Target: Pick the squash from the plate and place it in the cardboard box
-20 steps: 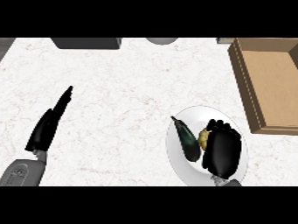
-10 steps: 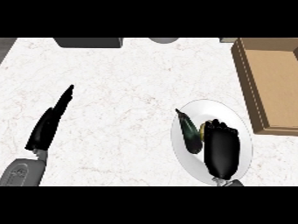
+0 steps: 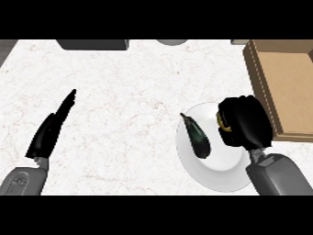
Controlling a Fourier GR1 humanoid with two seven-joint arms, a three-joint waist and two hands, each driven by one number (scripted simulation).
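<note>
Two hands up: our right hand point(image 3: 243, 120), curled round the yellowish squash, sits just R of the dark vegetable, which lies on the plate point(image 3: 221, 172), long axis running away from us. Box point(image 3: 289, 82) beyond-R. Left hand point(image 3: 50, 131) flat, far off.

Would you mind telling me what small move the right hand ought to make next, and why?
Probably carry the right hand rightward over the near wall of the cardboard box. Its fingers are curled round something yellowish, likely the squash, and it hangs at the right rim of the plate, just beside the box. A dark vegetable lies on the plate. The left hand rests open at the left.
</note>
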